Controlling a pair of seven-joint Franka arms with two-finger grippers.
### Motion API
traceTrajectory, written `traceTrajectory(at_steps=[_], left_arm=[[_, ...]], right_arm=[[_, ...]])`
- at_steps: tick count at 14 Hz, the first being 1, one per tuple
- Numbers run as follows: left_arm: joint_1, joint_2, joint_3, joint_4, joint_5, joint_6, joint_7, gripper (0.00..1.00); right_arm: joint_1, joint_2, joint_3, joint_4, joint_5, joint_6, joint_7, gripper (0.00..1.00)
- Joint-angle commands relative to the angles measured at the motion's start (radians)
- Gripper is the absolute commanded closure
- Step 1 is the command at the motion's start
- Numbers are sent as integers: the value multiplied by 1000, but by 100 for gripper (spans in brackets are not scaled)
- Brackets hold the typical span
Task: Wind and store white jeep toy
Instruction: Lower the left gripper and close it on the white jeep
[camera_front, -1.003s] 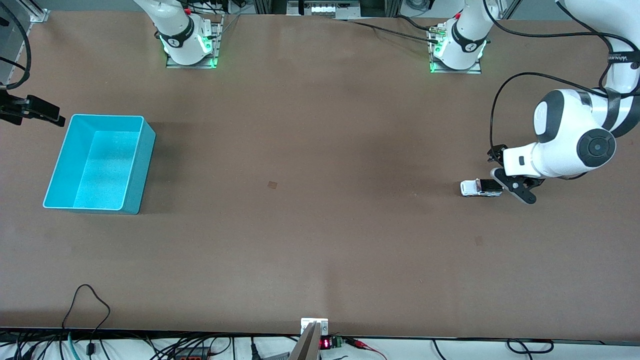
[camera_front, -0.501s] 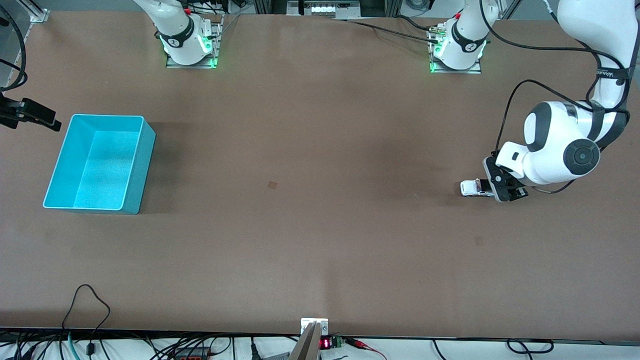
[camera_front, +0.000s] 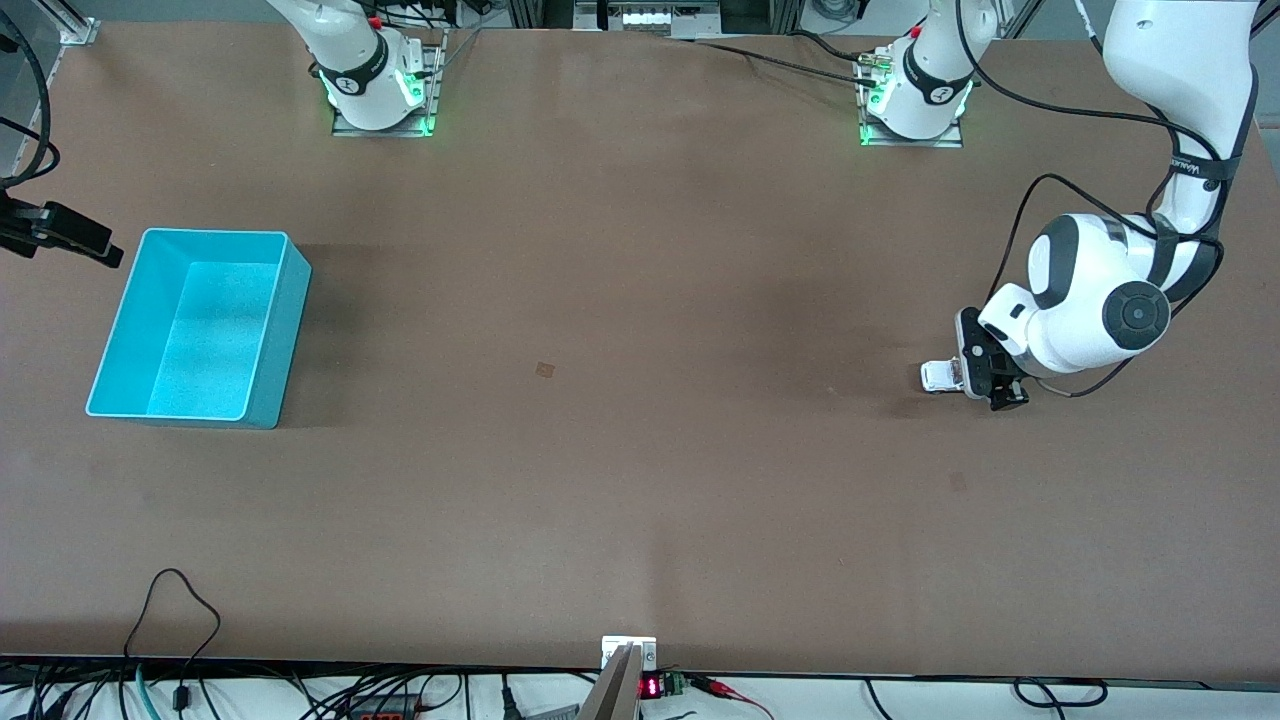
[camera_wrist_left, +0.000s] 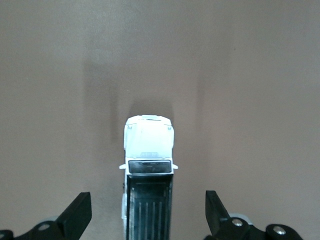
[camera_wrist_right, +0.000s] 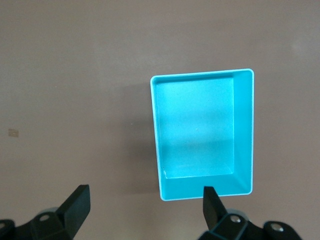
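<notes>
Straddling the white jeep toy (camera_wrist_left: 148, 170) with fingers (camera_wrist_left: 77, 214) spread wide, one on each side of the body and clear of it, holding nothing: left end effector (camera_front: 985, 372), low over the worktop (camera_front: 640, 480) at the left arm's end. Toy resting on its wheels on the worktop, bonnet pointing toward the right arm's end, rear half hidden under the end effector in the front view (camera_front: 940, 376). Right end effector (camera_wrist_right: 145, 212) waiting in the air beside the teal bin (camera_front: 195, 328) at the right arm's end, fingers wide apart, nothing held. Bin upright on the worktop, well apart from the toy.
</notes>
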Motion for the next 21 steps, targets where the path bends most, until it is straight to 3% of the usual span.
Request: traceTrajectory(at_steps=[1,16,21], left_arm=[[41,10,-17,-22,18,37,48,0],[69,41,-18,-56,20,44,48,0],[69,41,-24,-92,20,126,106,0]], right_arm=[[0,2,2,16,1,-4,17,0],[0,2,2,18,7,-4,19,0],[0,2,2,18,7,-4,19,0]])
